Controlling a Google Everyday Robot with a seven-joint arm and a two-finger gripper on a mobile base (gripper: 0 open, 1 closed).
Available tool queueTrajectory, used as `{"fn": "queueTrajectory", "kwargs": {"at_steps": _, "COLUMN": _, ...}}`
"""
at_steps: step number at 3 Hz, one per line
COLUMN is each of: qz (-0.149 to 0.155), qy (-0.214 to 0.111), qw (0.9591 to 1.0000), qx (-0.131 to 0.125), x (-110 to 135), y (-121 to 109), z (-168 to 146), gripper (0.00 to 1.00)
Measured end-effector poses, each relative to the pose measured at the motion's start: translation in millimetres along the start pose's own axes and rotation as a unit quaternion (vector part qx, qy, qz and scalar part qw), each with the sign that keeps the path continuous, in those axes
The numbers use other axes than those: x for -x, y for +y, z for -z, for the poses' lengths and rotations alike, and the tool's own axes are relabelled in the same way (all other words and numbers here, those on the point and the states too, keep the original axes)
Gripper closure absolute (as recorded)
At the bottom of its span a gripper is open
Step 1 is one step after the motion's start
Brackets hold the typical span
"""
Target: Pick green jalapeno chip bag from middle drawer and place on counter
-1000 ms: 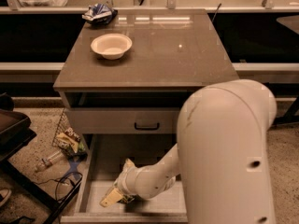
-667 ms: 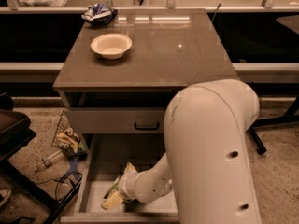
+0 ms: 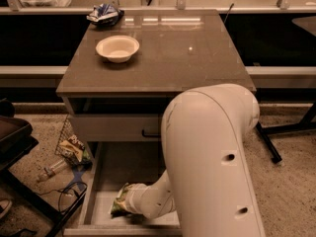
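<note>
The middle drawer [image 3: 101,209] is pulled open below the counter [image 3: 197,58]. The green jalapeno chip bag [image 3: 120,201] lies on the drawer floor near its front left, partly covered by my arm. My gripper [image 3: 127,204] reaches down into the drawer and is right at the bag; the white wrist hides its tips and most of the bag. My big white arm [image 3: 212,157] fills the right half of the view and hides the drawer's right side.
A white bowl [image 3: 117,48] and a blue-and-white snack bag [image 3: 103,13] sit on the counter's far left. The top drawer front with a black handle [image 3: 113,127] is above the open drawer. Litter and cables [image 3: 69,154] lie on the floor at left.
My arm has swung left and lower into the drawer. The gripper has moved a little lower, and the bag is about where it was.
</note>
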State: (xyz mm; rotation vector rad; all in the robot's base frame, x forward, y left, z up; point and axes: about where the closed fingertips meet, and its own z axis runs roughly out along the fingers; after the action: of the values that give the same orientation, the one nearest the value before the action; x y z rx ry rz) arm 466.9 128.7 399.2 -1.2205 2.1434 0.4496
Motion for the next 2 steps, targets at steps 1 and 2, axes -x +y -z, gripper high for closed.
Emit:
{"fn": "queueTrajectory", "kwargs": {"at_steps": 1, "qz": 0.000, "qy": 0.000, "qw": 1.0000, "qx": 0.000, "x": 0.3, "y": 0.4, "z": -0.5, "gripper": 0.96}}
{"fn": "queueTrajectory", "kwargs": {"at_steps": 2, "qz": 0.000, "qy": 0.000, "qw": 1.0000, "qx": 0.000, "x": 0.5, "y": 0.7, "z": -0.8, "gripper": 1.00}}
